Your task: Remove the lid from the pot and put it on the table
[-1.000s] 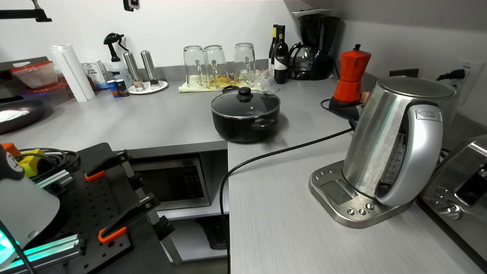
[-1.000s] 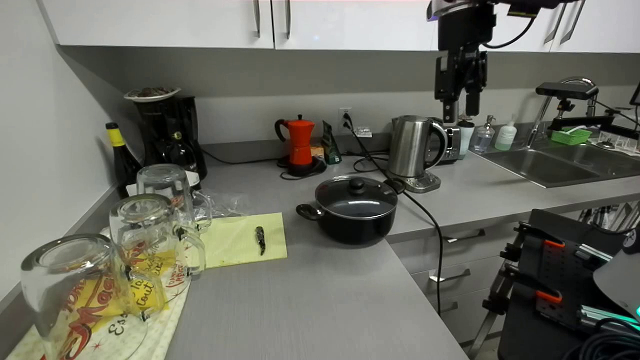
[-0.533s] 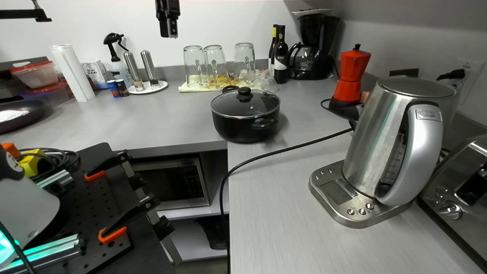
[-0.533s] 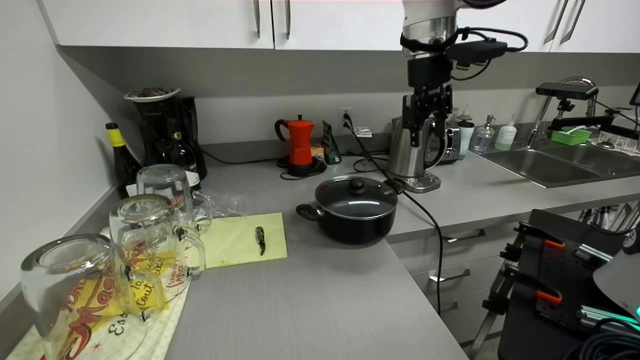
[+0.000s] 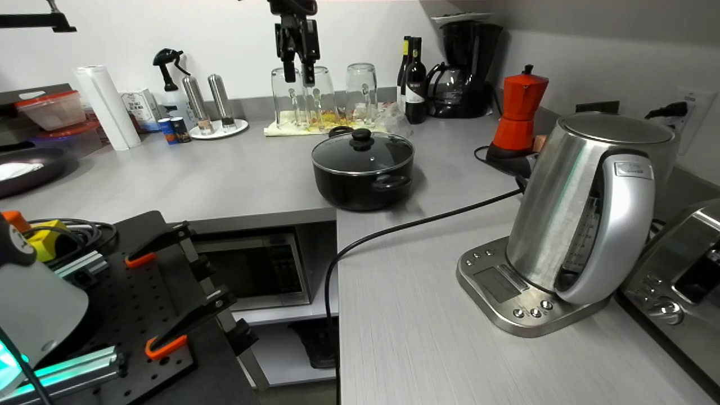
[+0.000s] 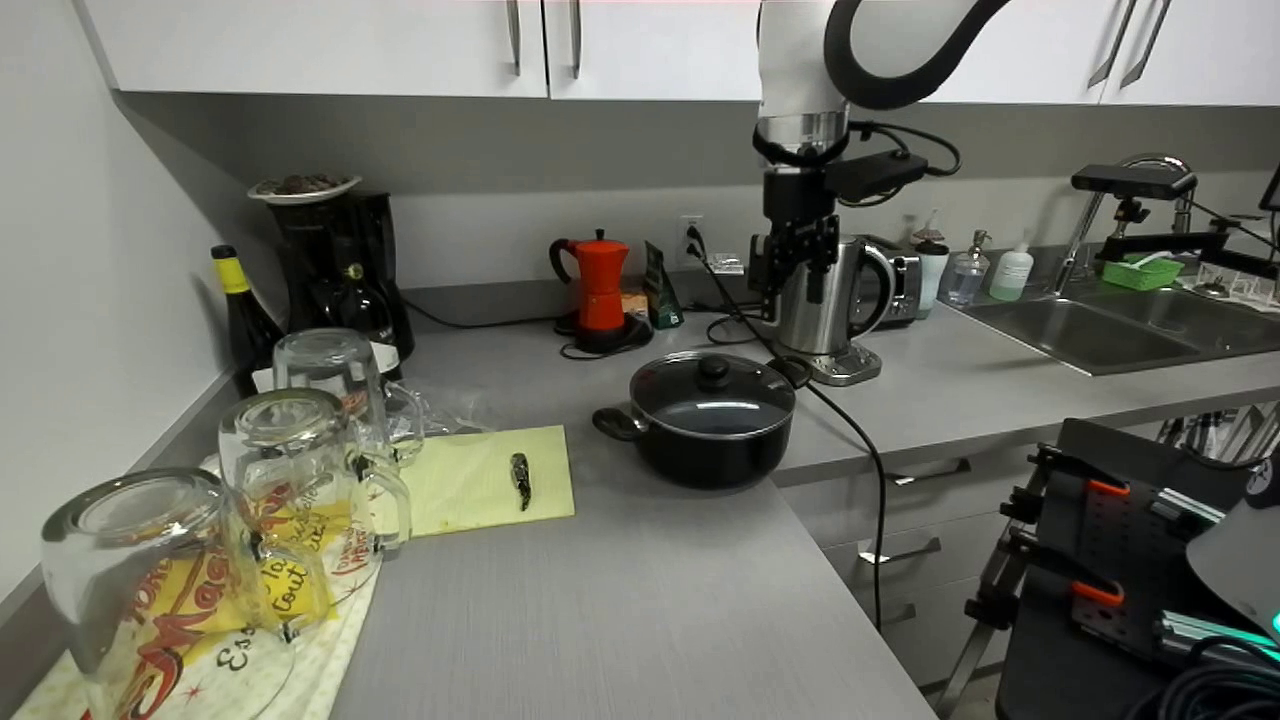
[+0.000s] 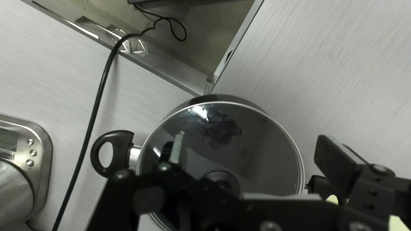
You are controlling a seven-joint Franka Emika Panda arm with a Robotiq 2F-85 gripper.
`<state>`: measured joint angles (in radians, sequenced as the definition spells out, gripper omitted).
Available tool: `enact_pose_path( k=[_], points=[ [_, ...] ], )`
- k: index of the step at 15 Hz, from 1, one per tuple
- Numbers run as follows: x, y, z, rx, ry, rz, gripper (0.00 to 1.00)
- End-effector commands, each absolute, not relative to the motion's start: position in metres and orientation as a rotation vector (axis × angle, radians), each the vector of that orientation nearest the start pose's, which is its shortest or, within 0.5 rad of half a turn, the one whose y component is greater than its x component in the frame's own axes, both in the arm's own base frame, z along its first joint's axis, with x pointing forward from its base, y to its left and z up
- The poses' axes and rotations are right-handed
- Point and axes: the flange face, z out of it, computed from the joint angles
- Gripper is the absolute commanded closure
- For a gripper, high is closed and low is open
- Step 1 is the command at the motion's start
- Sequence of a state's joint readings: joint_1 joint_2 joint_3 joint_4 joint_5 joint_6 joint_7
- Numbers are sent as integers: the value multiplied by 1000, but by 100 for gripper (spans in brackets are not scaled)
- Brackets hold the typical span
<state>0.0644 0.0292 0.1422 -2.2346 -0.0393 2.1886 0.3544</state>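
In the wrist view, nearest, the hand [image 7: 252, 149], spread wide and empty, has just swung lower, so grasping looks next. Beyond, knob [image 7: 221, 183] at the hand's seven o'clock, the lid [image 7: 258, 162] covers the pot [image 5: 360, 193] on the counter [image 7: 337, 80].

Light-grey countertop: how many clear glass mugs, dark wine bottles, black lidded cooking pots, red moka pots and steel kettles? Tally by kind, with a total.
Clear glass mugs: 3
Dark wine bottles: 2
Black lidded cooking pot: 1
Red moka pot: 1
Steel kettle: 1
Total: 8
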Motion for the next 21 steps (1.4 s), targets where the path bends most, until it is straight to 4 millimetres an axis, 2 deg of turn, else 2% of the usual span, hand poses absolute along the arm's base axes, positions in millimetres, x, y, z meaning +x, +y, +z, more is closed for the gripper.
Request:
enact_pose_path(
  k=[1,8,12,17,21],
  points=[
    [542,97,332,-3178,124,59,0],
    [589,78,289,-3158,121,90,0],
    [610,78,269,-3155,102,111,0],
    [629,80,243,-3148,97,146,0],
    [636,72,229,-3144,122,165,0]
  ],
)
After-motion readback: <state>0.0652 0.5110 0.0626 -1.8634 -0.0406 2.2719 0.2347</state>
